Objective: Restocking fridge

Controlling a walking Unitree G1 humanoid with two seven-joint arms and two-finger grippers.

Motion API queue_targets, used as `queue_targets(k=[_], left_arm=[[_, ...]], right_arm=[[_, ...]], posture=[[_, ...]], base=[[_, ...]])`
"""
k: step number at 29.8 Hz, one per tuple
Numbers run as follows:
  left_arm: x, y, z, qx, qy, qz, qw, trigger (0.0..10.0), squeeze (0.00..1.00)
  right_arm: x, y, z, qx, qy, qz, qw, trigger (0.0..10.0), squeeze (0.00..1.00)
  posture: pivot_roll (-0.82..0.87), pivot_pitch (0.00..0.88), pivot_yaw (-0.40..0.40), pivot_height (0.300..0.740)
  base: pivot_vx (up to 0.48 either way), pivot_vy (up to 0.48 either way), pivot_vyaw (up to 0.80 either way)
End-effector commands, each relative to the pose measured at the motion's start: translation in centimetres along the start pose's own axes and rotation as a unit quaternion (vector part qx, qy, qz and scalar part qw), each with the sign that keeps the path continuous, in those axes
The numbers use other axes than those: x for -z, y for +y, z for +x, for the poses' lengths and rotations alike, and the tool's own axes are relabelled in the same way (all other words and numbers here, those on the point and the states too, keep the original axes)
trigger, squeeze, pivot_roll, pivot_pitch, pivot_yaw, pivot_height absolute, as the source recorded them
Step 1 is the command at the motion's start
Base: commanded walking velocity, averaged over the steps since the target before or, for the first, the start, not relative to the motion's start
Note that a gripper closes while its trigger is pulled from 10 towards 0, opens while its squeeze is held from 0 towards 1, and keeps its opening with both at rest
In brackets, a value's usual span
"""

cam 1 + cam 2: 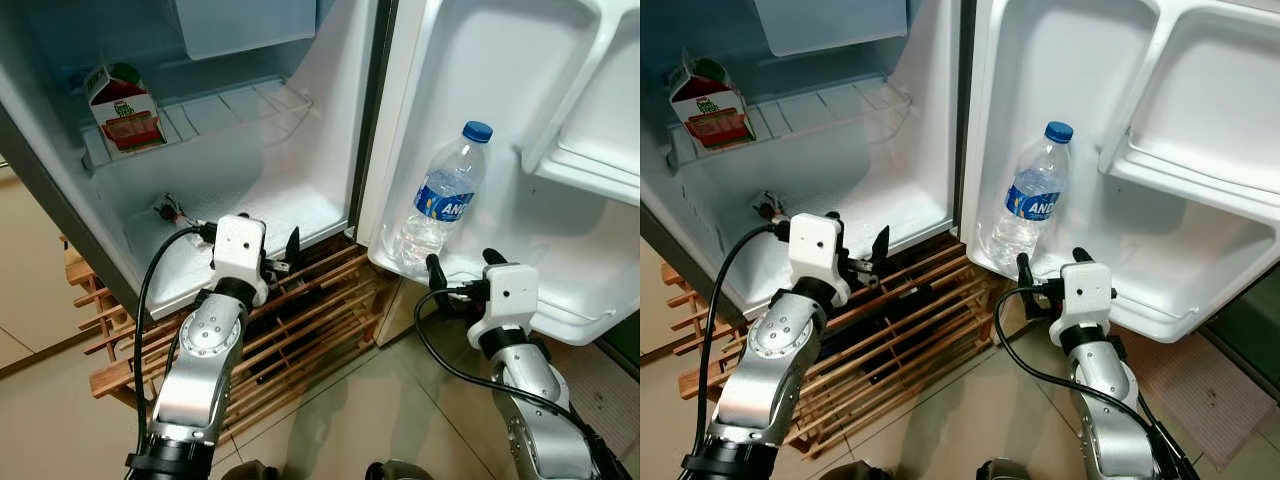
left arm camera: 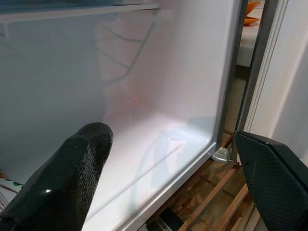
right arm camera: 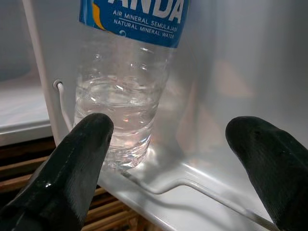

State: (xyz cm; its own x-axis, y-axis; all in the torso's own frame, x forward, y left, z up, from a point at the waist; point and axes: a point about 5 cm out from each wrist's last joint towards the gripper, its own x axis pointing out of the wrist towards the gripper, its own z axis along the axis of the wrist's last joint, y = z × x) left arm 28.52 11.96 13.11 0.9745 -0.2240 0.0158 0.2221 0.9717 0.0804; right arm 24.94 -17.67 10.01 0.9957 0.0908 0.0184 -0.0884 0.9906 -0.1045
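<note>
Eye views — water bottle (image 1: pixel 443 198) upright in the fridge door shelf (image 1: pixel 560 310); right gripper (image 1: pixel 462 272) just below the bottle, fingers spread, empty; milk carton (image 1: pixel 121 107) on the wire shelf (image 1: pixel 230 110); left gripper (image 1: pixel 858 255) parted.
Right wrist view — bottle (image 3: pixel 126 91) beside one fingertip (image 3: pixel 79 163).

Water bottle (image 3: pixel 126 91) label: "AIR MINERAL SEMULAJADI" (brand cut off).

Water bottle (image 1: pixel 441 196): clear, glossy plastic with a blue plastic cap and printed film label; carton (image 1: pixel 121 108): matt printed paperboard; fridge liner (image 1: pixel 300 150): smooth white plastic with a soft sheen; rack (image 1: pixel 300 330): bare wooden slats; gripper fingers (image 3: pixel 72 178): black, finely textured, slightly shiny.
</note>
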Motion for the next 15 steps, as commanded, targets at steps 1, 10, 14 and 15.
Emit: queue_targets(k=[1,10,14,15], left_arm=[[0.1,-0.14,0.1,0.001,0.003,-0.002,1.0,10.0,0.0],[0.16,-0.29,0.3,0.004,0.003,-0.01,1.0,10.0,0.0],[0.15,-0.23,0.38,0.006,0.003,-0.01,1.0,10.0,0.0],[0.13,-0.23,0.4,0.006,0.003,-0.009,1.0,10.0,0.0]], right_arm=[[-0.22,0.05,-0.16,0.0,-0.003,-0.003,1.0,10.0,0.0],[0.14,-0.07,-0.25,0.0,0.004,-0.003,1.0,10.0,0.0],[0.33,-0.21,-0.28,0.002,0.006,-0.004,1.0,10.0,0.0],[0.43,-0.27,-0.35,0.003,0.007,-0.004,1.0,10.0,0.0]], posture=[[-0.07,0.043,-0.023,0.726],[-0.09,0.036,-0.019,0.726],[-0.1,0.033,-0.015,0.726],[-0.1,0.033,-0.014,0.726]], base=[[0.0,0.0,0.0],[0.0,0.0,0.0],[0.0,0.0,0.0],[-0.27,0.0,0.0]])
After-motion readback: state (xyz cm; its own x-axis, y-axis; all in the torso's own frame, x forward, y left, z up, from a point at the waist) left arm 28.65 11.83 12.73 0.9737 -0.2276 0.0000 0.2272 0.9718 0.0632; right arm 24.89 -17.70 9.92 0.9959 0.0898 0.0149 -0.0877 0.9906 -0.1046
